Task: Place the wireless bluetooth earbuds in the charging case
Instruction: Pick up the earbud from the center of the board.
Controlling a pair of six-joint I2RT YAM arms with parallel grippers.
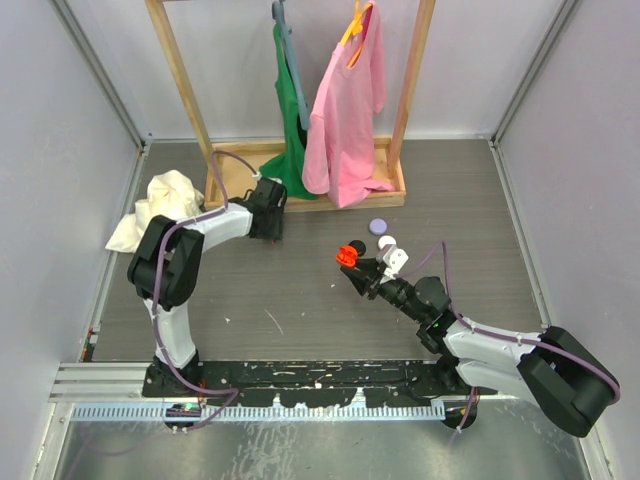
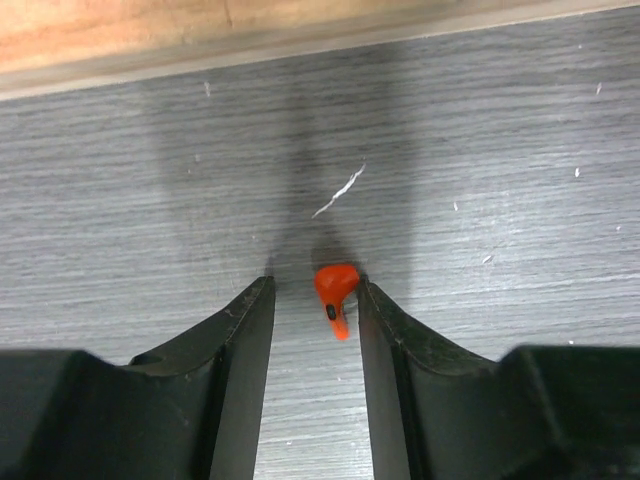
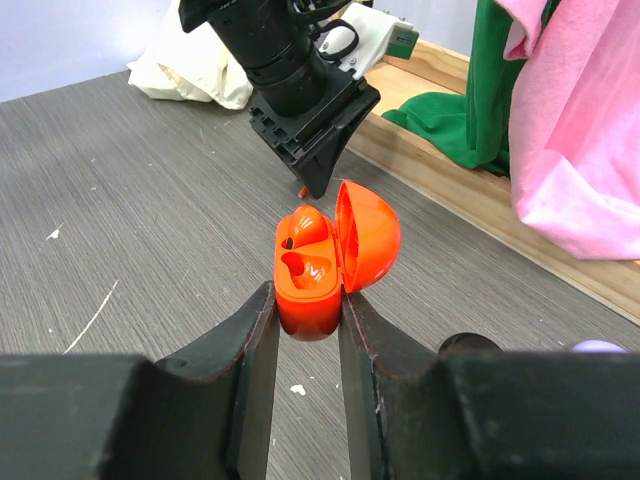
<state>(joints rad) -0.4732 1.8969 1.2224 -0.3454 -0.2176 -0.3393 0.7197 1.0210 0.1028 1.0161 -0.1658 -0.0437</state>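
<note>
A loose orange earbud (image 2: 336, 290) lies on the grey table between the tips of my left gripper (image 2: 314, 282). It rests against the right finger (image 2: 385, 330), and a gap separates it from the left finger, so the jaws stand open around it. From above, this gripper (image 1: 268, 235) sits low by the wooden rack base. My right gripper (image 3: 306, 292) is shut on the orange charging case (image 3: 312, 262), held above the table with its lid (image 3: 368, 235) swung open. One earbud (image 3: 305, 225) sits in the far slot; the near slot is empty. The case (image 1: 349, 254) is right of centre.
A wooden clothes rack (image 1: 300, 190) stands at the back with a pink shirt (image 1: 350, 110) and a green garment (image 1: 292, 130). A crumpled white cloth (image 1: 160, 205) lies at the back left. A purple disc (image 1: 378, 226) and a white object (image 1: 392, 252) sit beside the case.
</note>
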